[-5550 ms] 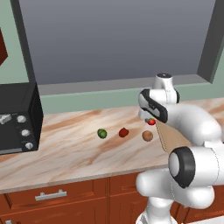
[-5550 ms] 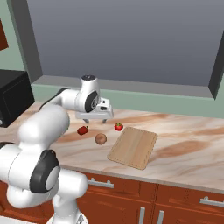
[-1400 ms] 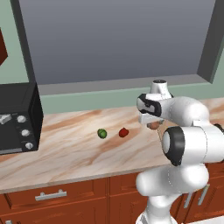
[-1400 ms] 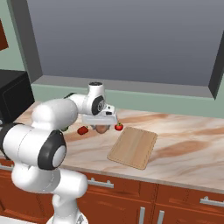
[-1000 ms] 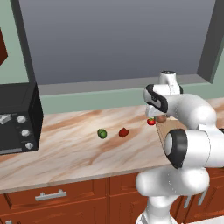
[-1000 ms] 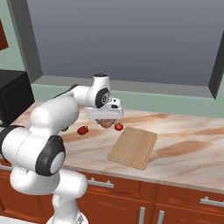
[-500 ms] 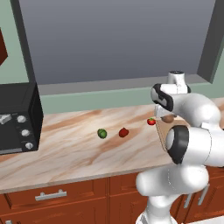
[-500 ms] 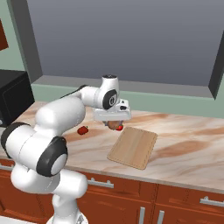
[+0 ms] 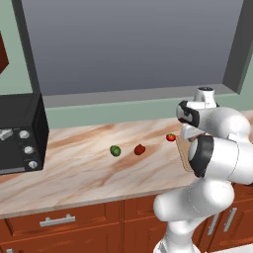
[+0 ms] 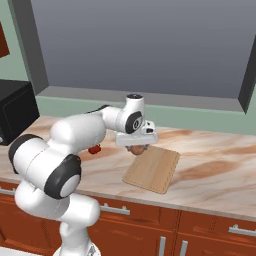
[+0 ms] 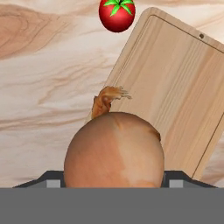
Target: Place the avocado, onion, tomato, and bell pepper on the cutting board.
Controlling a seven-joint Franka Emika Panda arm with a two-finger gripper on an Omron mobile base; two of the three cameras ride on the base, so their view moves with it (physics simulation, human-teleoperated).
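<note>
My gripper (image 10: 136, 148) is shut on the onion (image 11: 113, 151), a tan-brown ball held just above the counter at the left edge of the cutting board (image 10: 152, 168). In the hand view the onion sits between the fingertips, with the light wooden cutting board (image 11: 175, 96) beyond it and to the right. The bright red tomato (image 11: 116, 15) with its green top lies on the counter past the board's corner. In the left base view the green avocado (image 9: 115, 150), the darker red bell pepper (image 9: 140, 149) and the tomato (image 9: 171, 137) lie in a row on the counter.
A black toaster oven (image 9: 17, 133) stands at the counter's far left. A window sill (image 10: 150, 100) and green wall run behind the marble counter (image 9: 74, 168). The white arm (image 10: 85, 127) stretches over the counter's left part.
The arm has swung right with the onion in the gripper, from over the counter near the bell pepper to the board's left edge. The other produce has not moved.
</note>
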